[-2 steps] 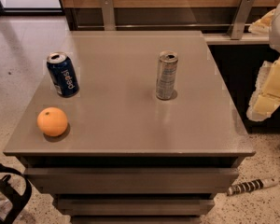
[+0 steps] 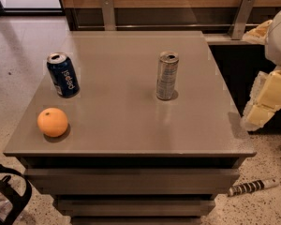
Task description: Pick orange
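Note:
The orange [image 2: 52, 122] is round and bright orange. It sits on the grey table top [image 2: 126, 125] near the front left corner. The dark looped shape in the bottom left corner looks like a black bag or strap [image 2: 4, 198]. It sits low, in front of and below the table's front left corner, well apart from the orange. White and cream parts of my arm [image 2: 271, 90] show at the right edge, beside the table.
A blue Pepsi can [image 2: 62, 74] stands behind the orange at the left. A tall silver can [image 2: 167, 75] stands right of the table's centre. A striped stick-like object [image 2: 253, 187] lies on the speckled floor at the front right. A wooden wall with metal brackets runs behind the table.

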{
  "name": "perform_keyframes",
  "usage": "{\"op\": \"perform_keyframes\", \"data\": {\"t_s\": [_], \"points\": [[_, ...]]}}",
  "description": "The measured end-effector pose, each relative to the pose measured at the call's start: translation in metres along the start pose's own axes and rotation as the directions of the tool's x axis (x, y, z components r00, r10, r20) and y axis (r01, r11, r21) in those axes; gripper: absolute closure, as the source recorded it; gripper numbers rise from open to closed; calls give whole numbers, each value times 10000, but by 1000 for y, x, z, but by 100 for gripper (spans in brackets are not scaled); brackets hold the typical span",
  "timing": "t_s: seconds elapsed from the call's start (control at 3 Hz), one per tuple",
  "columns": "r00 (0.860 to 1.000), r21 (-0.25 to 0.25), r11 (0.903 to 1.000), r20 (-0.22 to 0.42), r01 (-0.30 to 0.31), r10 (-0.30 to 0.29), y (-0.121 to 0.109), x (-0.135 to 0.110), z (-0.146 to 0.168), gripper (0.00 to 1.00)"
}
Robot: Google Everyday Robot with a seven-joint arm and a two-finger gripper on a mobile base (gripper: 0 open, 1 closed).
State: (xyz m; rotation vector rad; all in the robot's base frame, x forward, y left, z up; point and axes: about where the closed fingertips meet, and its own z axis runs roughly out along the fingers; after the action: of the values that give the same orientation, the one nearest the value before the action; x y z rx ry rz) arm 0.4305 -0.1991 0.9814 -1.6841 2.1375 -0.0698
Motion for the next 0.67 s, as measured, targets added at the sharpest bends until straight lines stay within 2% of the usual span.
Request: {"op": "perform_keyframes", "data": {"t_s": [0.33,0.67], "points": [[9931,-123,9999,1167,-53,67,28,-18,16,0],[9704,-319,9995,2413,-58,133,49,-41,38,0]]}}
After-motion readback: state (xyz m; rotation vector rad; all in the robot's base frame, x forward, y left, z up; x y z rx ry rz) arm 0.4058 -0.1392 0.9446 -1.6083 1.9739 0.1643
